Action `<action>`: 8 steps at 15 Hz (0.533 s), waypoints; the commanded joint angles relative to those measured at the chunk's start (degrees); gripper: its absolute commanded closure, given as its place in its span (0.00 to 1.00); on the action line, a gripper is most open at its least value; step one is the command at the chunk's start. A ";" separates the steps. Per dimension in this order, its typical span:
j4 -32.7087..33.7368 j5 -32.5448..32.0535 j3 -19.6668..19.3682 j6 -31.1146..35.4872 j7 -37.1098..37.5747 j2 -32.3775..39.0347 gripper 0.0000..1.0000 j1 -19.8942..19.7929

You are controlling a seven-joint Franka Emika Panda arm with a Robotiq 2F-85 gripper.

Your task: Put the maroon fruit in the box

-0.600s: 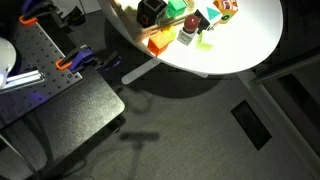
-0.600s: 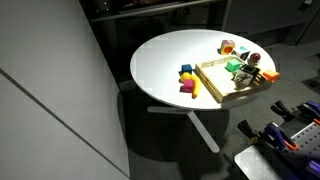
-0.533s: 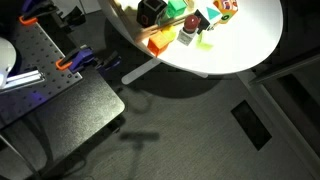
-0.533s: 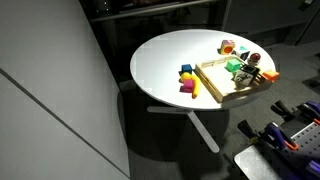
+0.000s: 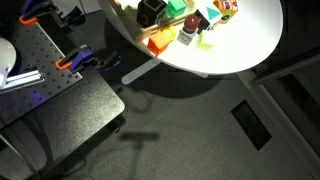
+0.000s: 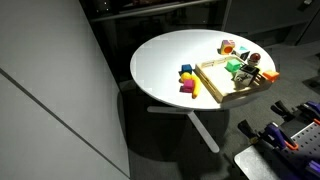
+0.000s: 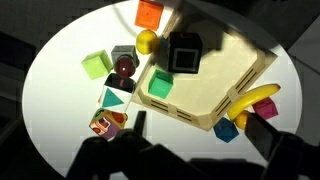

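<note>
The maroon fruit (image 7: 125, 68) lies on a grey block on the white round table outside the box, between a lime green block (image 7: 97, 65) and the box's pale tan rim (image 7: 186, 112). It also shows in both exterior views (image 5: 187, 33) (image 6: 254, 60). The box holds a black cube (image 7: 184, 52) and a green block (image 7: 161, 86). My gripper (image 7: 200, 124) hangs well above the table near the box's corner, open and empty. Its dark fingers frame the bottom of the wrist view. It does not show in the exterior views.
An orange block (image 7: 150, 12), a yellow ball (image 7: 147, 42), a black and white cube with a teal triangle (image 7: 115, 98) and a multicoloured cube (image 7: 105, 123) lie near the fruit. A banana (image 7: 255, 97), a blue block (image 7: 228, 130) and a magenta block (image 7: 266, 108) lie on the box's other side.
</note>
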 commanded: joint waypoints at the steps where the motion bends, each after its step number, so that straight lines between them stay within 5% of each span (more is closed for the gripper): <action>1: 4.05 1.52 1.89 -0.89 -0.65 4.15 0.00 -0.30; 8: 13.57 0.60 4.46 -3.66 0.34 14.30 0.00 -1.46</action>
